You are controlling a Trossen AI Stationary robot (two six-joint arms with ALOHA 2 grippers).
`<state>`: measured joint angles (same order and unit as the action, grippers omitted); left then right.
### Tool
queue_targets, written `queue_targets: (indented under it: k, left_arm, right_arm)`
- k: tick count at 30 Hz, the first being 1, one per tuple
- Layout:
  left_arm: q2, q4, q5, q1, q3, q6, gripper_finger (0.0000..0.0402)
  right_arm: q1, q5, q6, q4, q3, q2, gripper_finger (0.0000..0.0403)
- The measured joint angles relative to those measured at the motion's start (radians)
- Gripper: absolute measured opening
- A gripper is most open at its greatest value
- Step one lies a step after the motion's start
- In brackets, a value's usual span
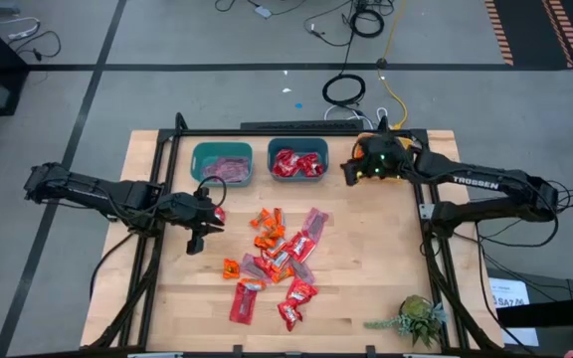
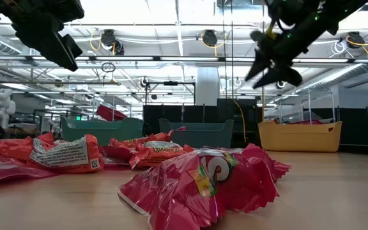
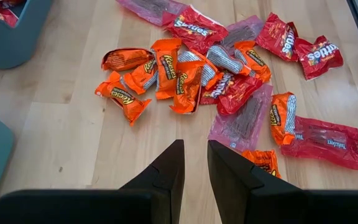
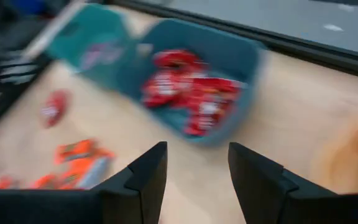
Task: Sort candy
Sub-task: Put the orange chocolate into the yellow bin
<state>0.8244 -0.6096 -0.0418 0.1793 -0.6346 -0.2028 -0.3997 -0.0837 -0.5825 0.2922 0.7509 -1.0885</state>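
Observation:
The candy (image 1: 277, 259) lies loose in a pile on the table's middle: orange, red and pinkish-mauve wrappers, seen close up in the left wrist view as the candy pile (image 3: 222, 68). My left gripper (image 1: 200, 221) hovers over bare wood at the pile's left side, its fingers (image 3: 166, 168) narrowly open and empty. One red candy (image 1: 218, 213) lies beside it. My right gripper (image 1: 350, 171) is up in the air (image 2: 272, 69) just right of the teal bin of red candy (image 4: 191, 87), open and empty.
Two teal bins stand at the far edge: the left bin (image 1: 223, 162) holds mauve candy, the right bin (image 1: 297, 162) red candy. A yellow bin (image 2: 299, 135) stands farther right, under the right arm. A small green plant (image 1: 416, 318) sits at the near right corner.

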Motion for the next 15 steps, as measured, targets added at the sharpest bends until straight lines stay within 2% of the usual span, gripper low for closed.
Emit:
queue_targets:
  k: [4,10,15]
  left_arm:
    - [0.000,0.000,0.000,0.000,0.000,0.000,0.0080]
    - [0.000,0.000,0.000,0.000,0.000,0.000,0.0080]
    - [0.000,0.000,0.000,0.000,0.000,0.000,0.0080]
  right_arm:
    - [0.096,0.004,0.045,-0.093,0.000,-0.001,0.0163]
    - [0.219,0.003,0.205,-0.194,0.000,-0.010,0.0160]
    - [0.296,0.003,0.289,-0.311,0.000,-0.084,0.0160]
